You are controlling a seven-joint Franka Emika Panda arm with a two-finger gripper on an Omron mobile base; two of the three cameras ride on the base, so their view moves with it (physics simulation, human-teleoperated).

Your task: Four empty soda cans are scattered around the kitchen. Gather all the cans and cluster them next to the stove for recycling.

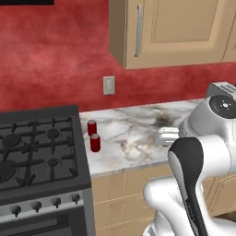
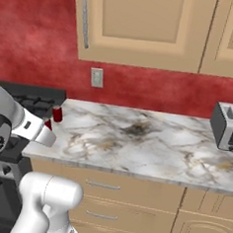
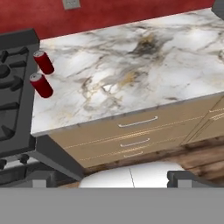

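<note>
Two red soda cans [image 3: 41, 73] upright at left of the hand view, on marble tabletop [image 3: 131, 74] beside stove [image 3: 13, 87]. Gripper [image 3: 109, 178] wide, empty, at bottom.

Bright even light, sharp render, soft shadows

- We find no text, brand, number or sign that can be read anywhere.
- The two red soda cans [image 1: 93, 135] by the stove [image 1: 41, 152] show plain red sides; if they carry print, it is too small for us to tell.
- The stove's front knobs [image 1: 46, 204] show no markings we can read.
- The toaster [image 2: 229, 125] at 3 o'clock on the counter [image 2: 151, 141] shows none either.
</note>
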